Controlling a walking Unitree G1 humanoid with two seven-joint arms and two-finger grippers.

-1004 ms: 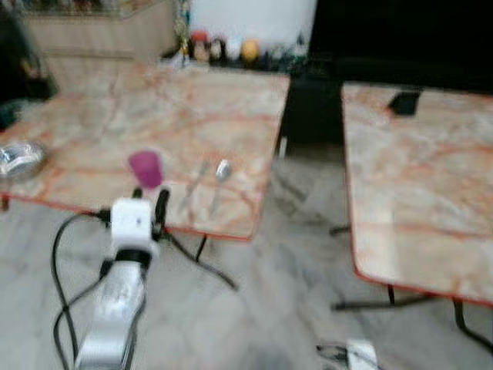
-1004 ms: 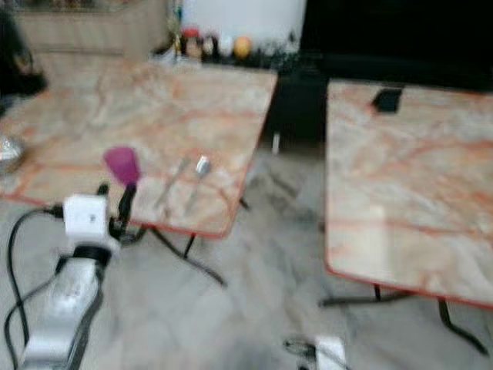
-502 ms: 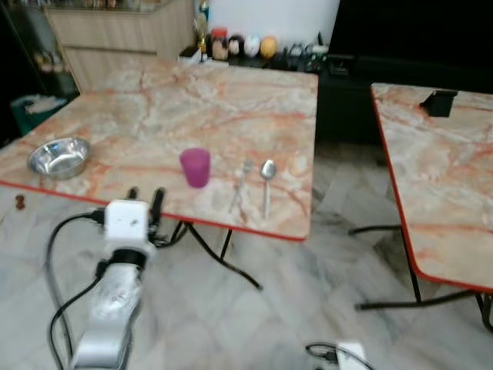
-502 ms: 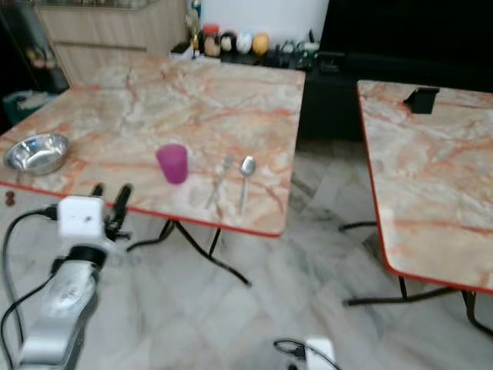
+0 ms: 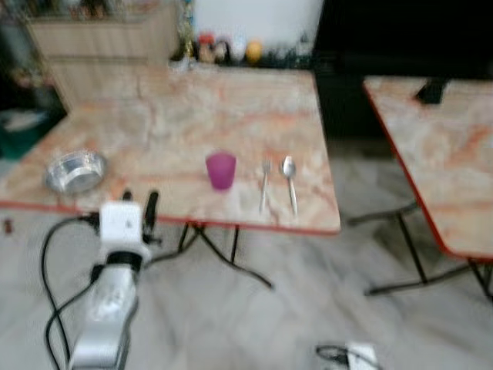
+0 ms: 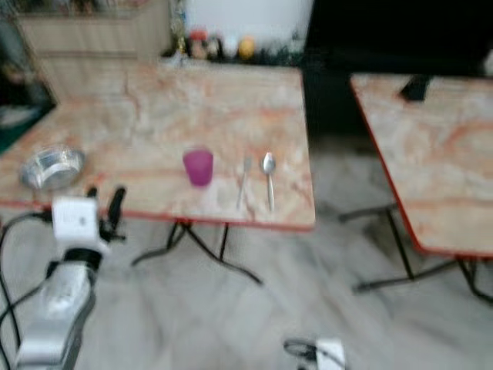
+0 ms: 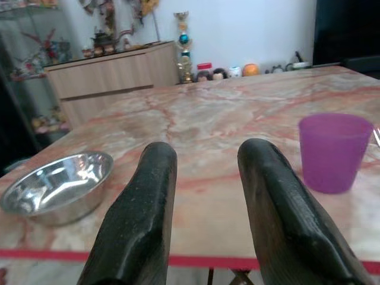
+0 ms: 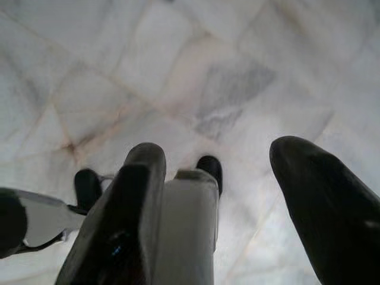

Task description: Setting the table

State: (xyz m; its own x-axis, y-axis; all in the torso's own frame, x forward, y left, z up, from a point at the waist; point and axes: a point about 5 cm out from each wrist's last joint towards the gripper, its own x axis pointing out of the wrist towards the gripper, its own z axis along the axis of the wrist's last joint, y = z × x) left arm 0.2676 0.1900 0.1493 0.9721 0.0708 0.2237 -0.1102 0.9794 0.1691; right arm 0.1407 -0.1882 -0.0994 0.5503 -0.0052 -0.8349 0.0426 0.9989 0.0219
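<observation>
The head camera has swung since a second ago, so the whole scene sits differently in the picture. The marble tabletop (image 5: 192,116) now lies more squarely ahead, its near red edge running almost level instead of slanting. The steel bowl (image 5: 75,170), cut off at the left border a second ago, is now fully in view. The purple cup (image 5: 221,170), fork (image 5: 263,183) and spoon (image 5: 290,181) appear further right in the picture, in the same order on the tabletop. The second tabletop (image 5: 431,146) has slid toward the right border. The left gripper (image 5: 139,203) is held just short of the near edge as before, between bowl and cup.
</observation>
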